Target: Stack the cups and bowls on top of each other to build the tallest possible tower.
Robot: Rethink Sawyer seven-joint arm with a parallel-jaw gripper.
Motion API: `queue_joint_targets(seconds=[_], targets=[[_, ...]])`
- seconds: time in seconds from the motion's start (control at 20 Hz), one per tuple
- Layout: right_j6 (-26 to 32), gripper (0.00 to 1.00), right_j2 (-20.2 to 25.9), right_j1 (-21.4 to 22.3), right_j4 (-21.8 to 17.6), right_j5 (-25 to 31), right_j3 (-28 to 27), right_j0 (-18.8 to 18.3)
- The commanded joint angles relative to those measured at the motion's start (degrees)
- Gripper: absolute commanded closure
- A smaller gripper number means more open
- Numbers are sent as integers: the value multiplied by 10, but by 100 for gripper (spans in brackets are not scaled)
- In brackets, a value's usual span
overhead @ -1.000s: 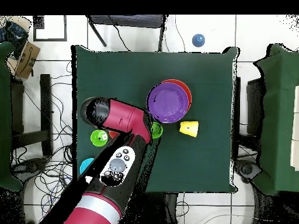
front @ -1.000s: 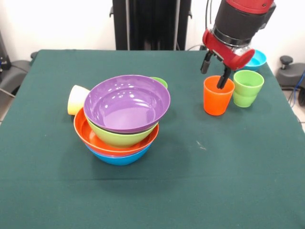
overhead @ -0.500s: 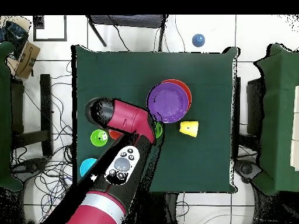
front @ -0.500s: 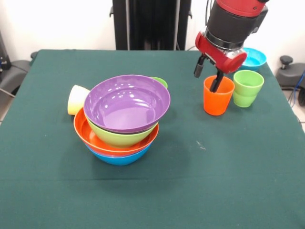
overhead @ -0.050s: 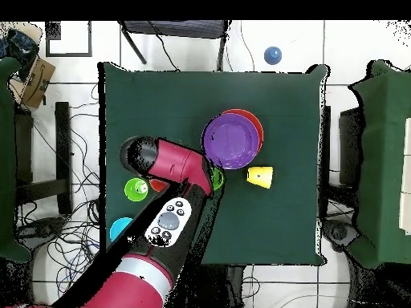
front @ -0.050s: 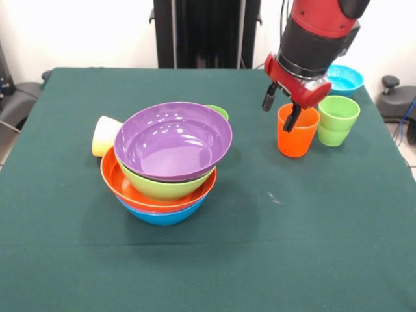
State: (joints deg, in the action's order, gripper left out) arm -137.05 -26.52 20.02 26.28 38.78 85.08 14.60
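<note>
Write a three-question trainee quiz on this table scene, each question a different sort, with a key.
1. True or false: the glossy purple plastic bowl sits topmost in the nested pile.
2. Which cup is the robot's claw at?
A. the pale yellow cup lying on its side
B. the upright orange plastic cup
C. the light green stepped cup
3. Fill in: the lowest bowl of the pile is coloured ____.

Key
1. True.
2. B: one finger hangs above the orange cup, the other outside its rim, not closed on it.
3. Blue: the blue bowl shows under the orange bowl.
</note>
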Motion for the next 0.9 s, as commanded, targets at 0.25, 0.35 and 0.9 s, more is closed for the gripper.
queue_joint_targets(seconds=[0.25, 0.35, 0.9], targets=[[-98, 0, 105, -49, 31, -68, 15, -7], [-92, 0, 115, -47, 37, -69, 19, -11], [-93, 0, 115, -23, 45, -38, 31, -3]])
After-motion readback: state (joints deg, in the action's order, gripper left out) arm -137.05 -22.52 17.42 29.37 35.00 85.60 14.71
